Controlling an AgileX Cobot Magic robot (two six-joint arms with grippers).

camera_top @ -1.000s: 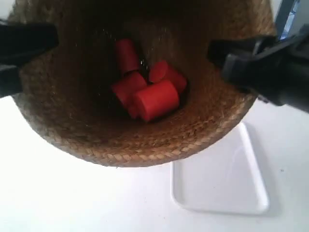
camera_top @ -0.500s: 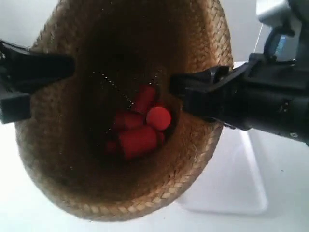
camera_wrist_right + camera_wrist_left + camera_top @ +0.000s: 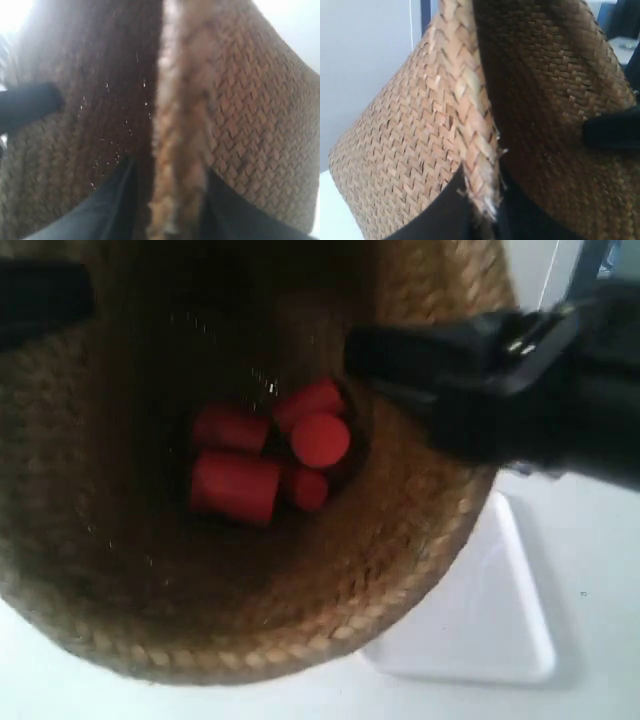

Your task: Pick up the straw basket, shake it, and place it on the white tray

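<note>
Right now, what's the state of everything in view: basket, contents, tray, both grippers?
straw basket: held aloft, mouth tipped toward the exterior camera.
red cylinders: loose, heaped at the basket's bottom.
white tray: lying flat, visible part bare, partly hidden by the basket.
left gripper: shut on the straw basket's edge.
right gripper: shut on the opposite edge.

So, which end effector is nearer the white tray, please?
The end effector at the exterior view's right, gripping the straw basket rim on the white tray side; the other end effector holds the far rim. Robot's own side unclear.
</note>
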